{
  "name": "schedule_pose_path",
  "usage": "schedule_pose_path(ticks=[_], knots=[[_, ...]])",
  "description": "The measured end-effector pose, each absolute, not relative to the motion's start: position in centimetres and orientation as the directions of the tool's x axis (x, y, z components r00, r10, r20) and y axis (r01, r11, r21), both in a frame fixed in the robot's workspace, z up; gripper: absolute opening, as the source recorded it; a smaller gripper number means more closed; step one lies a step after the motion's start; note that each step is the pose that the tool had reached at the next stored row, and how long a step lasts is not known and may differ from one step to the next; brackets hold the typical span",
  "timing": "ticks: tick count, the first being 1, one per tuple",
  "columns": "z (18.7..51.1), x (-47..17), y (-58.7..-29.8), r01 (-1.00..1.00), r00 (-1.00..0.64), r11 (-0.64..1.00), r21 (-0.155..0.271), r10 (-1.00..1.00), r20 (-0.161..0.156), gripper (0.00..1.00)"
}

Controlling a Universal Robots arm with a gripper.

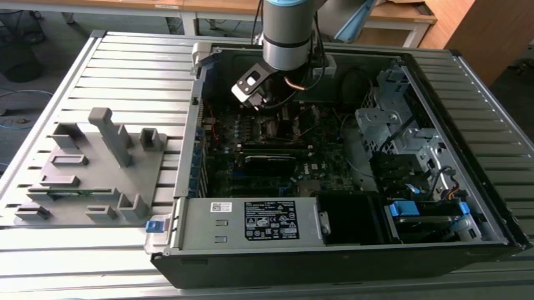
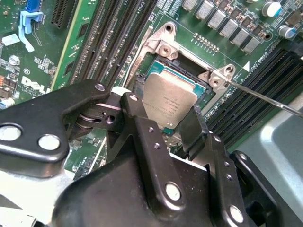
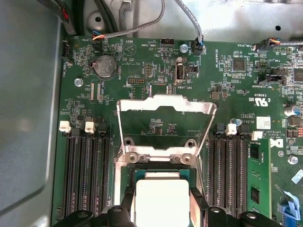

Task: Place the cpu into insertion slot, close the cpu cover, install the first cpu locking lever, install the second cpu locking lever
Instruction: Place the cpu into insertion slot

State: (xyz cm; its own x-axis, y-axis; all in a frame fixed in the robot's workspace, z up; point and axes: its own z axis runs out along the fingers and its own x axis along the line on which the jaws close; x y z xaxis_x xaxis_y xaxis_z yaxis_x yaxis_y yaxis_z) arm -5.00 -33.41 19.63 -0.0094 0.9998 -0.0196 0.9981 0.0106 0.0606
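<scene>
Hand closed on the cpu, fingers clamping two opposite edges. Cpu sits over the slot; can't tell if fully seated. Cover flipped up, open, just beyond the slot. Lever sticks out over the memory slots. Exterior view: arm at 12 o'clock inside the open computer case; grey rack at 9 o'clock from it, on the table.

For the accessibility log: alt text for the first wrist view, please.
The cpu is at the insertion slot, with the gripper on both its sides. The cpu cover stands raised open beyond it, and memory slots flank them.
</scene>
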Motion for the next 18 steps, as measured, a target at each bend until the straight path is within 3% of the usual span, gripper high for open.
schedule_pose_path(ticks=[18], knots=[[19.23, -5.05, -33.35, 0.998, -0.007, 0.009, 0.06, 1.0, -0.02, 0.54]])
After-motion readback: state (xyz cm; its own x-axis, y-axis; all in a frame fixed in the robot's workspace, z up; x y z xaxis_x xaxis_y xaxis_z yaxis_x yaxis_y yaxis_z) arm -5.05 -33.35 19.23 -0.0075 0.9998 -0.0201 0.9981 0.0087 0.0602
